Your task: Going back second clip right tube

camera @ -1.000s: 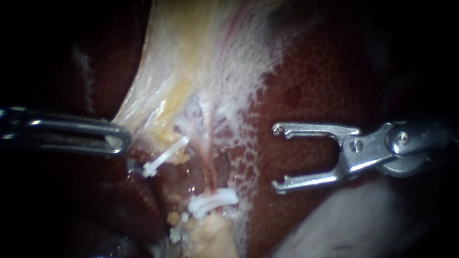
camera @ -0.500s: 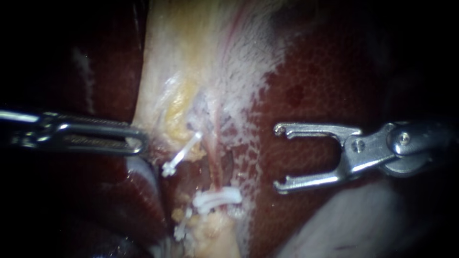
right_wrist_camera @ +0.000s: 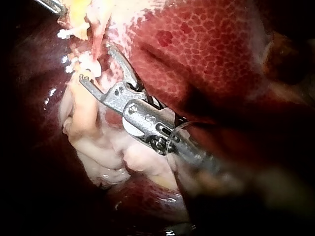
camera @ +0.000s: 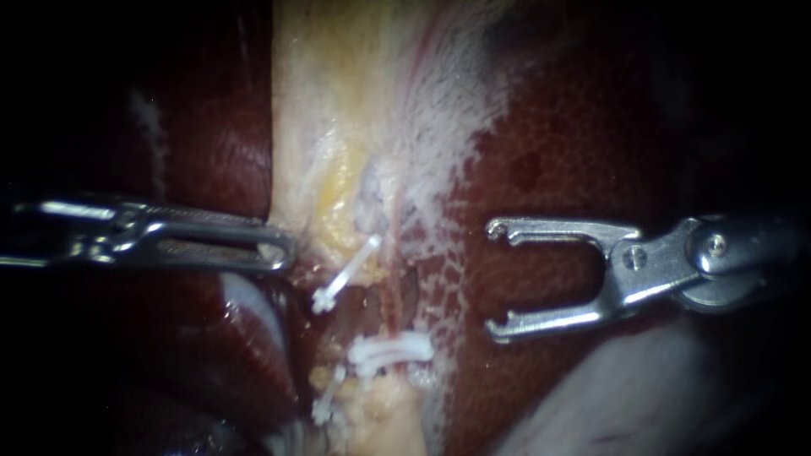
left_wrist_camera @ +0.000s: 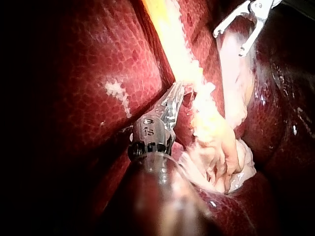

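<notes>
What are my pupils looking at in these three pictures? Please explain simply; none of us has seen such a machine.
This is a surgical robot working at a bench on a pig's liver outside the body. It uses two slender instruments, each a thin shaft ending in two small jaws. The wide picture comes from a camera close to the tissue. The other two come from cameras on each arm, looking along its own instrument. The dark red speckled mass is the liver. On it lies pale tissue, with white clips on its lower part. The left instrument has its jaws shut on the edge of the pale tissue. The right instrument holds nothing: its jaws stand open over the liver, apart from the clips.
</notes>
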{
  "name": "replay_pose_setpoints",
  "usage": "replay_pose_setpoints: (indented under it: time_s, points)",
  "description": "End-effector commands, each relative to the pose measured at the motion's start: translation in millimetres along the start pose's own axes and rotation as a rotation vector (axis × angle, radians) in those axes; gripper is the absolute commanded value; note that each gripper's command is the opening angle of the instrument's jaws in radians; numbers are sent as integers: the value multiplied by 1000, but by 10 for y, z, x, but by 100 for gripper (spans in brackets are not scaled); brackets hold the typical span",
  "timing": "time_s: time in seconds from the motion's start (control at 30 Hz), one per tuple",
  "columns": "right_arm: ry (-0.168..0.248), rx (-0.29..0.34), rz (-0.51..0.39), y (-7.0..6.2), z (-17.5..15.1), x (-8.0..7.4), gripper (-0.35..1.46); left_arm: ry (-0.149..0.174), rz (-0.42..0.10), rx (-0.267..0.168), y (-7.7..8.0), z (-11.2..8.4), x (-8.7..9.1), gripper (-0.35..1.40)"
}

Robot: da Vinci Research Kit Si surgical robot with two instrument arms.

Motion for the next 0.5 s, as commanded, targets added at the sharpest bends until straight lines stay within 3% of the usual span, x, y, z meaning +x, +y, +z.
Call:
replay_pose_setpoints:
  time_s: [0.03,0.5]
  points:
    - [0,0,0,0,0,0,60,1,1,2,-1,0,1,-35]
    - [0,0,0,0,0,0,60,4,2,1,-4,1,1,-35]
